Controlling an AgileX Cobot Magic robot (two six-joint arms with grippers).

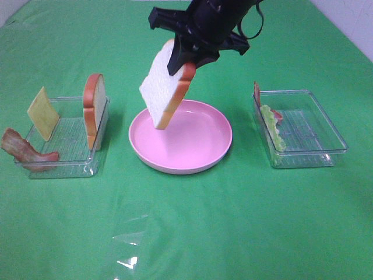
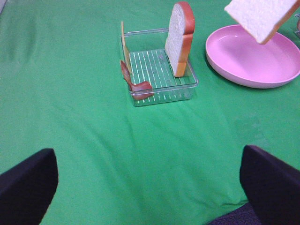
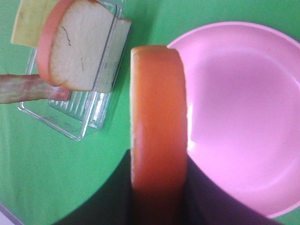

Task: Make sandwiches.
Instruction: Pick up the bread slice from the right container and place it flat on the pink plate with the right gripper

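My right gripper [image 1: 185,58] is shut on a white bread slice [image 1: 166,87] with an orange-brown crust. The slice hangs tilted above the left part of the round pink plate [image 1: 198,163], not touching it. In the right wrist view the crust edge [image 3: 159,122] runs between the dark fingers [image 3: 201,197]. A second bread slice [image 1: 95,111] stands upright in the left clear tray [image 1: 70,157], beside a yellow cheese square [image 1: 43,114] and a bacon strip [image 1: 26,151]. My left gripper [image 2: 150,180] is open, high over the green cloth and well short of that tray [image 2: 161,91].
A second clear tray [image 1: 315,140] at the right holds ruffled green lettuce [image 1: 273,128] and a reddish strip [image 1: 257,93] leaning on its left wall. Green cloth [image 1: 186,233] covers the table. A crumpled clear film [image 1: 128,256] lies near the front.
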